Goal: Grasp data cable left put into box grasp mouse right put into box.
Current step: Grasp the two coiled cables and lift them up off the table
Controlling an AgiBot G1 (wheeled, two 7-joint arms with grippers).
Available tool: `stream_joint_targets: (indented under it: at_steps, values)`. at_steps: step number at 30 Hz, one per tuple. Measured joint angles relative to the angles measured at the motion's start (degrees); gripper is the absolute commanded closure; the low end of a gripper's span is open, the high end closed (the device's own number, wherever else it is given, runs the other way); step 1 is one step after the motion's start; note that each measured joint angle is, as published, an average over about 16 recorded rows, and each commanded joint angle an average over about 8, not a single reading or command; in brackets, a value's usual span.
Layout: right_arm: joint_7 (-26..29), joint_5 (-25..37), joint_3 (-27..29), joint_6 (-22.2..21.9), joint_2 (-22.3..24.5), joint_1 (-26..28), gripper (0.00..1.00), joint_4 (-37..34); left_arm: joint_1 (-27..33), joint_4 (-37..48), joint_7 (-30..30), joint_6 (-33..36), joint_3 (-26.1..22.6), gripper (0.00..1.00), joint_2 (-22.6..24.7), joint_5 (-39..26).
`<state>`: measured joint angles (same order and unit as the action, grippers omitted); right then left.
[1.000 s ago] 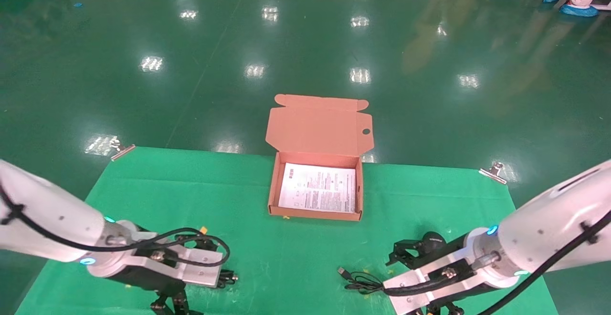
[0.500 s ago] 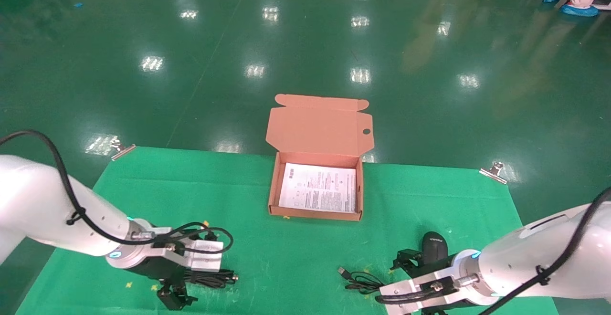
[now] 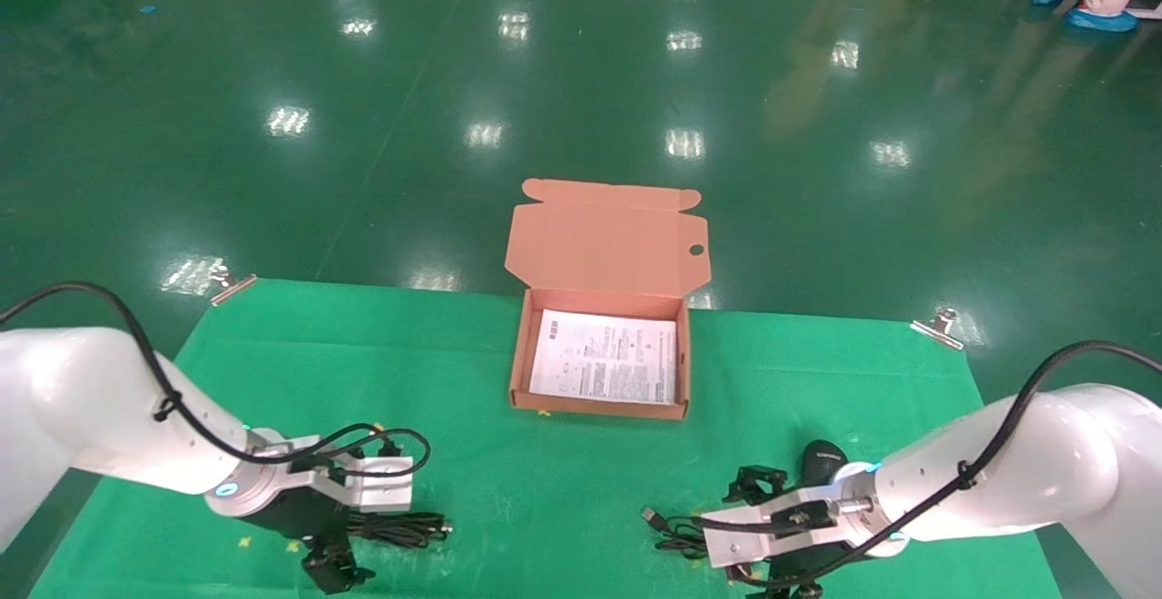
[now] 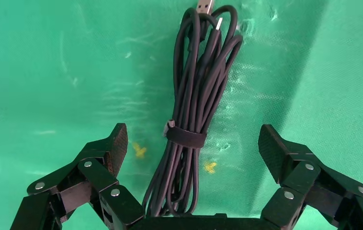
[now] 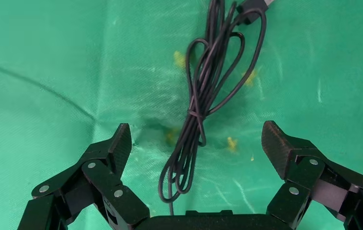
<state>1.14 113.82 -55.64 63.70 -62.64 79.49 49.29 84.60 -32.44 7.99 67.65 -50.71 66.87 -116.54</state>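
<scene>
The data cable (image 4: 194,96) is a thick black bundle bound by a strap, lying on the green cloth. My left gripper (image 4: 192,136) is open, with the bundle between its jaws, not touching them. The cable also shows in the head view (image 3: 404,526) at the near left. The mouse (image 3: 822,459) lies at the near right, and its thin cord (image 5: 198,105) runs left to a USB plug (image 3: 650,515). My right gripper (image 5: 196,139) is open over the cord, left of the mouse. The box (image 3: 519,354) stands open at mid-table with a white leaflet (image 3: 606,357) inside.
The green cloth (image 3: 545,481) covers the table, held by metal clips at the far left (image 3: 231,287) and far right (image 3: 940,327) corners. The box lid (image 3: 606,240) leans back over the far edge. Shiny green floor lies beyond.
Both arms have come down. My left gripper has lowered around the data cable. My right gripper has lowered over the mouse's cord.
</scene>
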Motion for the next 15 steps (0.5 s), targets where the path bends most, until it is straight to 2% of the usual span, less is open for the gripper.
stream_joint_targets:
  at_steps: [6,7,8,15]
  values:
    - [-2.11,-0.01,-0.06,-1.72,-1.42,0.02,0.81,-3.65,0.70,4.30,-2.13,-1.69,0.18,0.92,1.04,0.18]
    - [-2.30,-0.04,-0.05,-1.88,-1.55,0.03,0.94,-4.02,0.78,4.71,-2.34,-1.89,0.19,1.00,1.14,0.17]
    - [-2.44,-0.08,-0.03,-2.03,-1.66,0.03,1.00,-4.32,0.85,5.04,-2.51,-2.06,0.20,1.00,1.22,0.15]
    - [-2.79,-0.27,0.09,-2.52,-1.90,0.01,1.00,-5.12,1.05,5.98,-2.90,-2.47,0.26,1.00,1.44,0.21]
